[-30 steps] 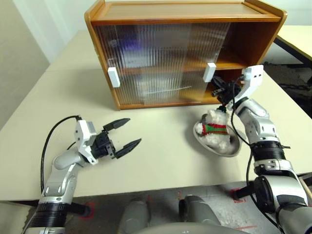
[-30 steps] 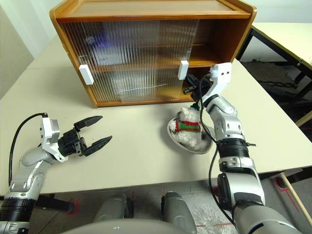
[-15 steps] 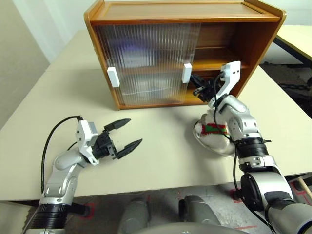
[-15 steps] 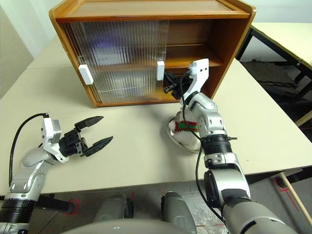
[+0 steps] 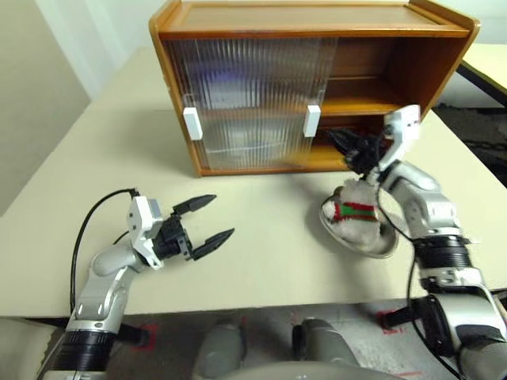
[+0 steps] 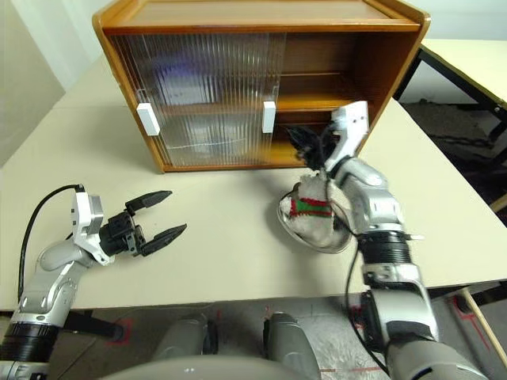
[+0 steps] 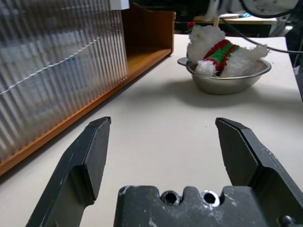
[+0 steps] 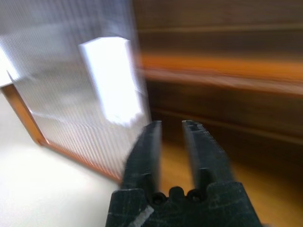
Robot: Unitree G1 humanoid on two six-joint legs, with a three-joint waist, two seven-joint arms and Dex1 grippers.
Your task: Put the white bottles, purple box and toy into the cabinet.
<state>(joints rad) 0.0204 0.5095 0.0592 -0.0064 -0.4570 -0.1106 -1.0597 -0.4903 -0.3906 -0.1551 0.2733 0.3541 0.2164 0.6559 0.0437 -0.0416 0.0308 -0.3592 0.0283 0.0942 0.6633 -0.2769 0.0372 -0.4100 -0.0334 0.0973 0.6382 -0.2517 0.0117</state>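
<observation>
Worktop (image 5: pixel 261 237): pale, carrying everything.
Cabinet (image 5: pixel 317 24): at 12 o'clock, long axis left to right; ribbed doors (image 5: pixel 253 99) cover the left part, right bay open.
Steel dish (image 5: pixel 379 241): at 3 o'clock, before the open bay.
Toy (image 5: pixel 354 212): lies in the dish, apparently head toward the cabinet.
Left end effector (image 5: pixel 204 220): at 8 o'clock, spread wide, empty.
Right end effector (image 6: pixel 305 146): above the toy at the open bay, fingers (image 8: pixel 149 151) slightly parted, empty.

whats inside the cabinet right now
The open right side of the cabinet shows a bare shelf and floor. Behind the ribbed sliding doors only blurred pale and bluish shapes show; what they are cannot be told.
</observation>
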